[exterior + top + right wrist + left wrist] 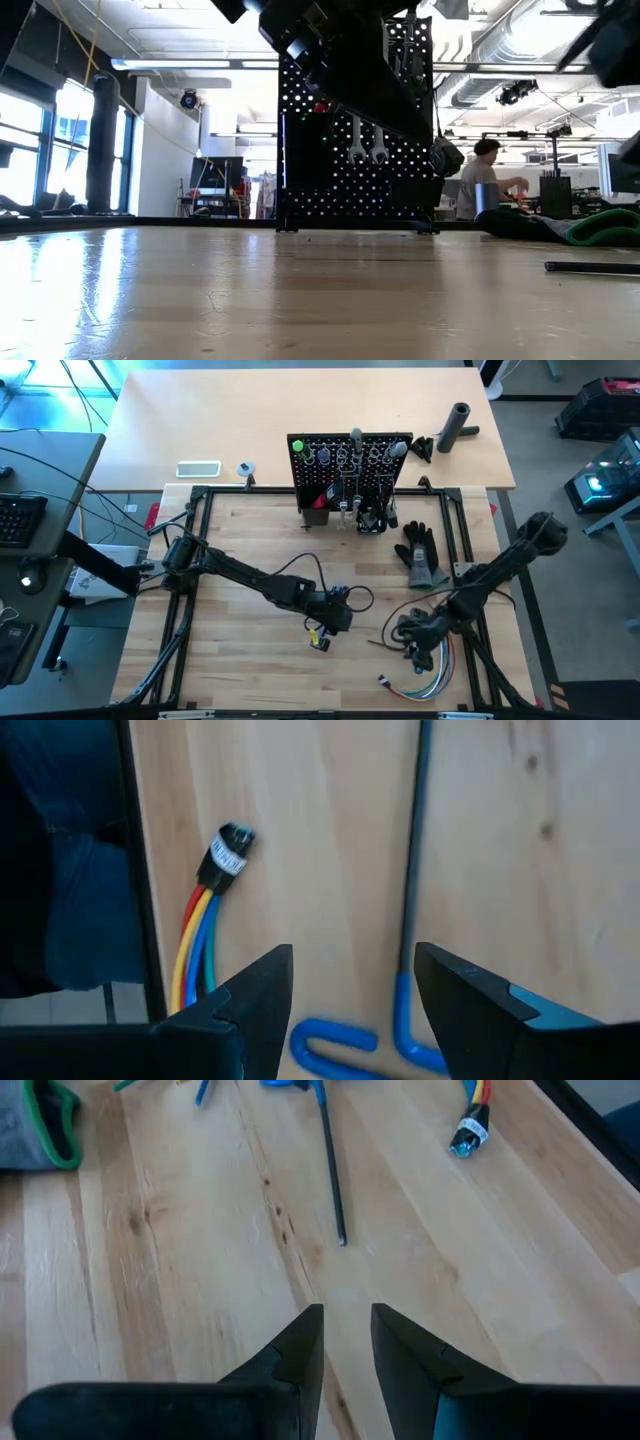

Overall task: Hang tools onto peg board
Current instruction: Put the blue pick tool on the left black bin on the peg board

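The right gripper [352, 990], released, hovers over a blue-handled hex key [410, 900] whose shaft points straight away.

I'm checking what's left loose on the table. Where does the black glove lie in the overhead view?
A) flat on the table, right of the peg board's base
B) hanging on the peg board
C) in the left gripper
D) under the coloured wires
A: the black glove lies flat on the table, right of the peg board.
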You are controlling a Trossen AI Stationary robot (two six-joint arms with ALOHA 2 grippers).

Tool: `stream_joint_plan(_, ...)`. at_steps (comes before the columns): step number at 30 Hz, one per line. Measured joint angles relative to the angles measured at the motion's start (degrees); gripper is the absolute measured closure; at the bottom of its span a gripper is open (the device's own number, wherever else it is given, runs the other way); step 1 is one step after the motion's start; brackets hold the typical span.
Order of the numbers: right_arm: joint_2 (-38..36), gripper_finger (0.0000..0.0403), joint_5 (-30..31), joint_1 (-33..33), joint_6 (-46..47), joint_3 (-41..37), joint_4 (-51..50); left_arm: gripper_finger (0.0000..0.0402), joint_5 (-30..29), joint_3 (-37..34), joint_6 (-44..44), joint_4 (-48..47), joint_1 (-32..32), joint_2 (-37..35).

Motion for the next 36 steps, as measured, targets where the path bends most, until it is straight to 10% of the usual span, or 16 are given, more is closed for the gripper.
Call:
stream_joint_plan(18, 3.75, 0.0302, 8.22, 8.78, 8.70, 0.00, 0.50, 0.0323, 2.91, -0.07, 0.09, 8.12, 1.52, 2.68)
stream_joint_plan(36, 11.82, 0.0324, 9.54, 8.12, 8.10, 0.26, 0.78, 0.0323, -0.83, -0.07, 5.82, 3.78, 2.25, 2.68)
